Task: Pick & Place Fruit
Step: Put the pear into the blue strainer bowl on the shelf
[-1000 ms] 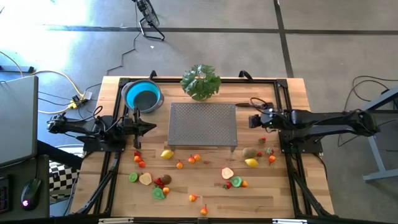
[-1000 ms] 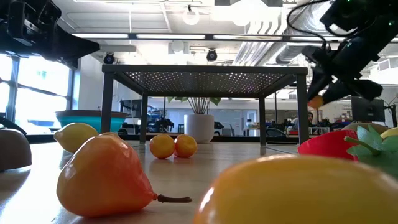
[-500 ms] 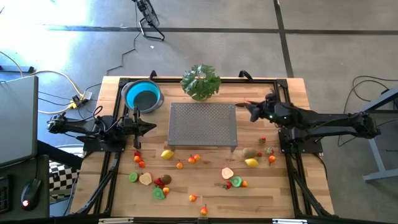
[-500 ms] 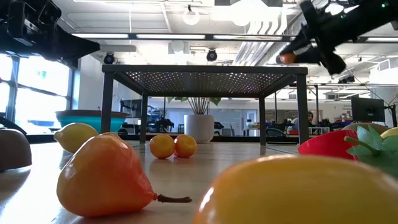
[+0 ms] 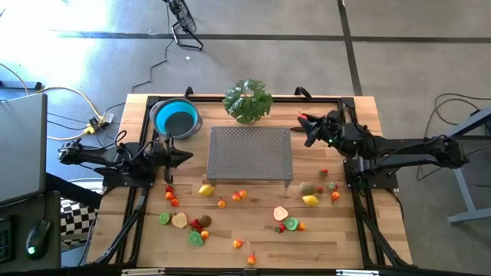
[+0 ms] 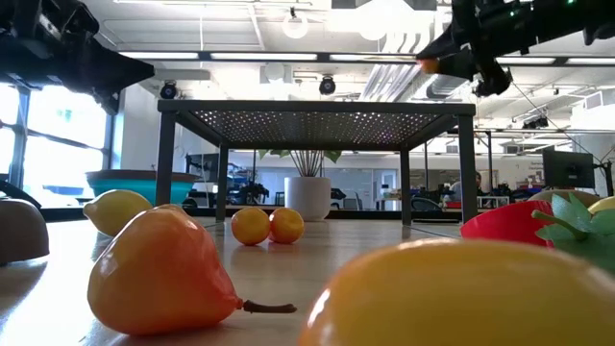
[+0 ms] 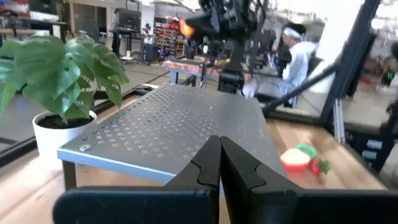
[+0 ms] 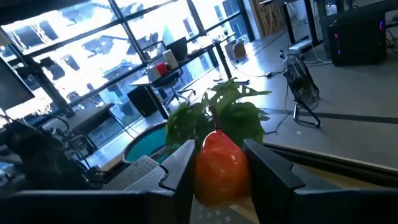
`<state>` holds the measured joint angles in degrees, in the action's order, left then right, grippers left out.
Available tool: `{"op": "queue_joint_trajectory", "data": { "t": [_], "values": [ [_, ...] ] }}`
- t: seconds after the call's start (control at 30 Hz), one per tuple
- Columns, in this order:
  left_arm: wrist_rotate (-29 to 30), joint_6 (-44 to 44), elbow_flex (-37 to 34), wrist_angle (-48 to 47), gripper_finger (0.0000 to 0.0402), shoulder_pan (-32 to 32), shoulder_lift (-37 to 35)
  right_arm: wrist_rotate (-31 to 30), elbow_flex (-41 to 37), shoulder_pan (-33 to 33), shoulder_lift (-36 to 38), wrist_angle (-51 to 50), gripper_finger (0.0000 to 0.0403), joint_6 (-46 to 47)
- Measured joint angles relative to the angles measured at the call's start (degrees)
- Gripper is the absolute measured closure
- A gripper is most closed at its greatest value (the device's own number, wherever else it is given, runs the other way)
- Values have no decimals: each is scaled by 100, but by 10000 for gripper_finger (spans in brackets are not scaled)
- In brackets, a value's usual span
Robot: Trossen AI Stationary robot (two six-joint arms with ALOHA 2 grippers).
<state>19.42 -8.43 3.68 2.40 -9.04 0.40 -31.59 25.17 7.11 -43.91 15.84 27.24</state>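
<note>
My right gripper is raised beyond the far right corner of the perforated metal stand, shut on a small orange-red fruit. The low view shows this fruit above the level of the stand's top. More small fruit lies on the near half of the wooden table, yellow, orange, green and brown pieces. A blue bowl stands on the table at the far left. My left gripper is shut and empty, level, beside the stand's left edge. My right gripper pinches the fruit by its two sides between its two fingers. The fingers are about level and point toward the table's left and far side. The fruit is lifted clear of the table and the stand.
A leafy green plant in a white pot stands at the far edge behind the stand. A black frame runs around the work area. A lemon and two oranges lie near the stand's legs. A person sits beyond the table.
My right gripper has risen and gone toward the table's far edge, carrying the orange-red fruit with it. It has tipped from pointing downward to about level. The fruit, beside the stand's leg a second ago, is now above the stand's top.
</note>
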Motion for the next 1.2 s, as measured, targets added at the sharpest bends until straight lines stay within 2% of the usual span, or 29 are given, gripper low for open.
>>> {"op": "queue_joint_trajectory", "data": {
  "t": [0.1,0.2,0.37,0.5,0.67,0.8,0.93,1.07,1.2],
  "values": [
    [461,-132,0,80,398,0,-2,19,0,0,-189,46,292,-23],
    [529,-102,0,67,374,2,-2,17,0,0,-333,66,292,-74],
    [611,-239,0,133,296,2,-2,59,0,0,-487,288,281,-175],
    [627,-240,0,469,235,2,-2,243,0,1,-530,465,290,-316],
    [627,-204,0,1094,188,2,0,373,0,0,-530,567,287,-356],
    [645,-100,0,1594,182,2,59,493,0,0,-530,590,284,-361],
    [649,-108,0,1733,194,2,301,726,0,0,-539,674,292,-472],
    [798,-240,-4,1965,212,2,745,1134,-4,-4,-767,1218,287,-615],
    [862,-238,-4,2667,221,3,1263,1535,-4,-4,-1248,2099,286,-771]
  ]
}}
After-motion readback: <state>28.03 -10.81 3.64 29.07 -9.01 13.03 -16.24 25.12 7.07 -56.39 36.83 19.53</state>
